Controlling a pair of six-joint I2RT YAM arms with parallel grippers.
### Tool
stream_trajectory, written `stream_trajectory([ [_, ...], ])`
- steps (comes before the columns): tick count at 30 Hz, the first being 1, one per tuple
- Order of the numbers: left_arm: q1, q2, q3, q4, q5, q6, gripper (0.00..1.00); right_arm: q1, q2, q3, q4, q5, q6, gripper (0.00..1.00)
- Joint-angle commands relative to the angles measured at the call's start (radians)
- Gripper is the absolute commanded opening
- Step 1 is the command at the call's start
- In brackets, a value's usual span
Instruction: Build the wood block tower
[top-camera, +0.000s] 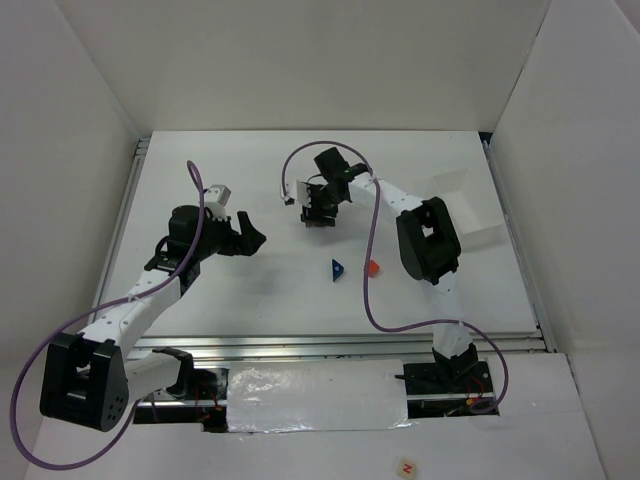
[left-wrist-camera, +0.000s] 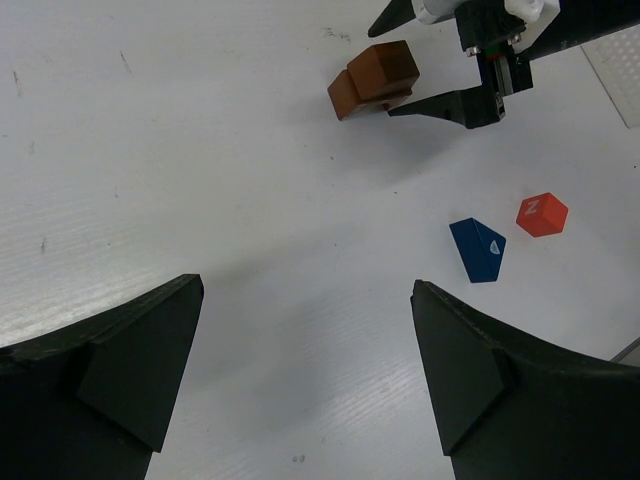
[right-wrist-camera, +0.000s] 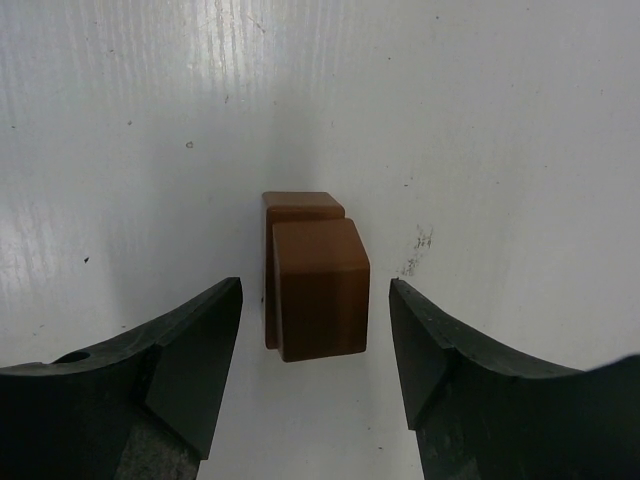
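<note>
The right gripper (right-wrist-camera: 315, 292) is hanging over a stack of two brown blocks (right-wrist-camera: 318, 300). Its two black fingers (right-wrist-camera: 190, 370) are sitting one on each side of the top block. A thin gap is showing on both sides, so the fingers are parted and are not holding anything. The stack is standing on the white table (top-camera: 250, 170), near its middle.

The brown blocks are looking smooth, boxy and wooden, with soft corners.

The left gripper (left-wrist-camera: 308, 290) is spread wide open and is gripping nothing. The stack is sitting well ahead of it.

A red cube (left-wrist-camera: 542, 214) and a blue wedge (left-wrist-camera: 478, 248) are lying side by side, not touching, apart from the stack. Each is showing a small white mark.

A white tray (top-camera: 470, 200) is sitting by the table's right side.
</note>
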Motion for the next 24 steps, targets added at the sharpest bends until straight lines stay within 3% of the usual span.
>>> stream_trajectory([
  [1, 0.006, -0.009, 0.009, 0.050, 0.023, 0.023, 0.99, 0.009, -0.062, -0.003, 0.034, -0.009, -0.011, 0.69],
  [4, 0.006, -0.009, 0.009, 0.047, 0.022, 0.023, 0.99, 0.011, -0.084, -0.008, 0.042, -0.012, -0.014, 0.72],
  [12, 0.005, -0.032, 0.044, -0.001, -0.018, 0.022, 0.99, 0.000, -0.231, -0.104, 0.084, -0.010, 0.030, 0.98],
  [16, 0.005, -0.062, 0.063, -0.044, -0.018, 0.019, 0.99, -0.009, -0.347, -0.201, 0.182, -0.021, 0.111, 1.00],
  [19, 0.000, -0.116, 0.057, -0.053, -0.003, 0.017, 0.99, -0.025, -0.511, -0.407, 0.357, 0.004, 0.275, 1.00],
  [24, -0.035, -0.124, 0.089, -0.079, 0.015, 0.014, 0.99, -0.057, -0.871, -0.747, 0.691, 0.063, 0.735, 1.00],
])
